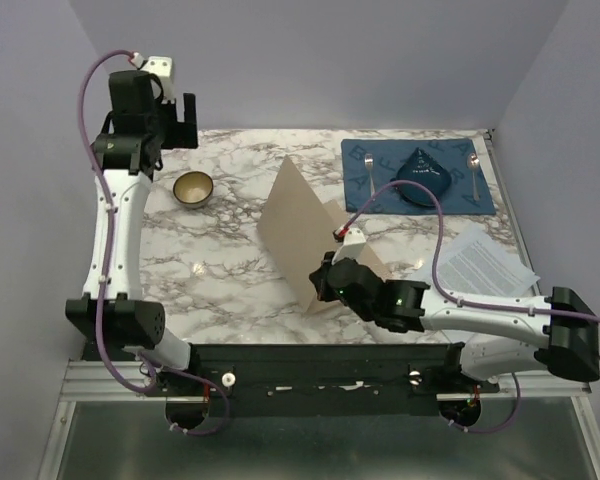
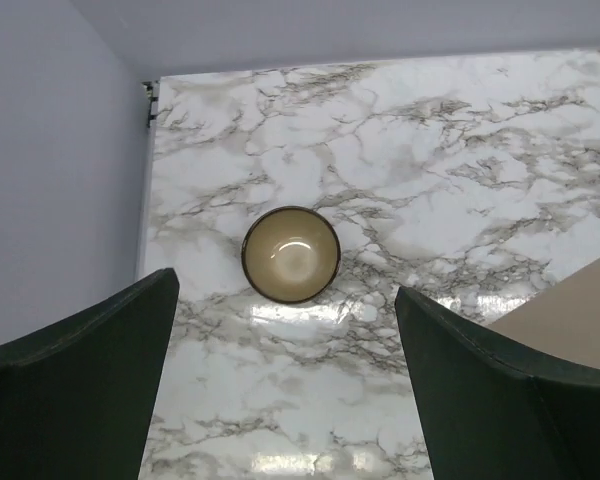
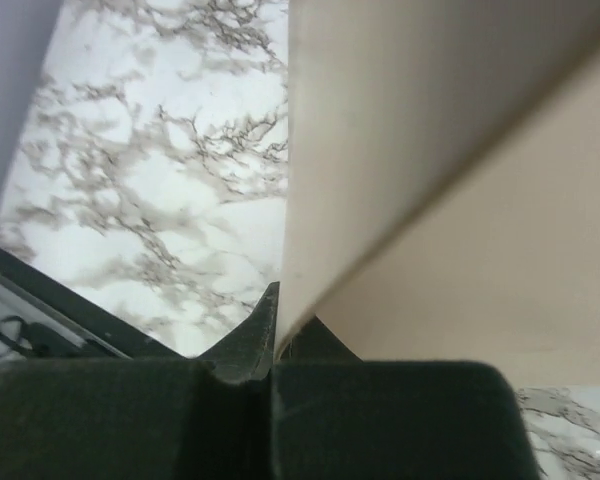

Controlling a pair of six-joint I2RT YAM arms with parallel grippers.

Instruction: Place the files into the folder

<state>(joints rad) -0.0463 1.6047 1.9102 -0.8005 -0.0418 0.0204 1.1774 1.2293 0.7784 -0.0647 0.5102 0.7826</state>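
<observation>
The tan kraft folder [image 1: 298, 232] stands half open at the table's middle, one leaf lifted up. My right gripper [image 1: 327, 283] is shut on the near edge of that lifted leaf; in the right wrist view the leaf [image 3: 400, 130] rises from between my closed fingers [image 3: 260, 335], with the other leaf [image 3: 500, 270] lower to the right. The files [image 1: 490, 262], white printed sheets, lie flat at the right edge of the table, beyond my right arm. My left gripper [image 1: 185, 120] is open and empty, high at the back left. A folder corner [image 2: 580, 310] shows in the left wrist view.
A small brown bowl [image 1: 193, 187] with a cream inside sits at the back left, also below the left gripper [image 2: 291, 254]. A blue placemat [image 1: 417, 175] with a folded dark napkin, a fork and a spoon lies at the back right.
</observation>
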